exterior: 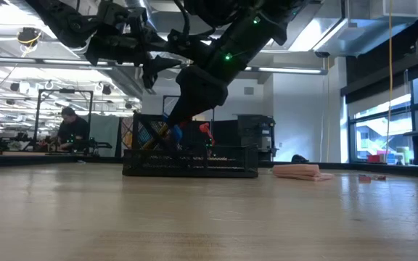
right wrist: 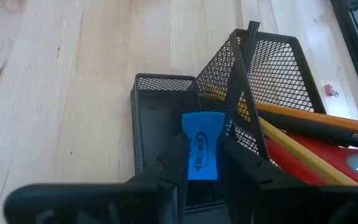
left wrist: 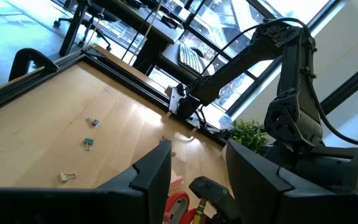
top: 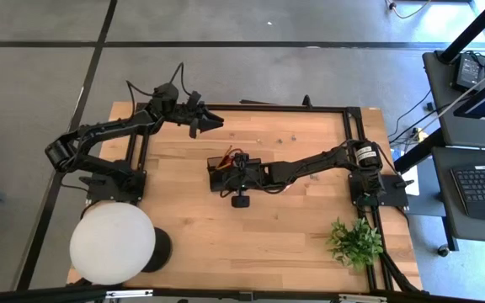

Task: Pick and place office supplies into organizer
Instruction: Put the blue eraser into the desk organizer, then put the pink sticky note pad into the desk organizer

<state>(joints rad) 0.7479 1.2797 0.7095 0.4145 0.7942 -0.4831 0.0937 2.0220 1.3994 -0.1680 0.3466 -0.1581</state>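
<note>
While the right gripper (right wrist: 199, 163) hangs over the organizer (right wrist: 166, 106), we find its fingers (right wrist: 244, 163) closed on a small blue piece (right wrist: 201, 146), which stands upright between them above a low front compartment of the black mesh tray. Beside that compartment, in the taller mesh section, we see yellowish pencils (right wrist: 291, 146) leaning at a slant, and next to them the red handles of the scissors (right wrist: 328, 155). In the high view the organizer (top: 226, 168) sits near the middle of the tabletop (top: 293, 227), with the right gripper (top: 241, 178) directly above it.

The left gripper (left wrist: 197, 171) hovers clear of the tabletop toward the far edge, its fingers (left wrist: 151, 177) parted and holding nothing; in the high view it (top: 210, 122) is well apart from the organizer. Its wrist view shows three small binder clips (left wrist: 89, 142) scattered on the bare wood.

From the low view we note a pink sticky-note block (exterior: 296, 171) lying flat on the tabletop just beside the organizer (exterior: 191, 163). A green plant (top: 354, 242) stands near the right arm's base and a large white round lamp (top: 112, 242) near the left arm's base. A person (exterior: 71, 130) is seated in the room beyond.
</note>
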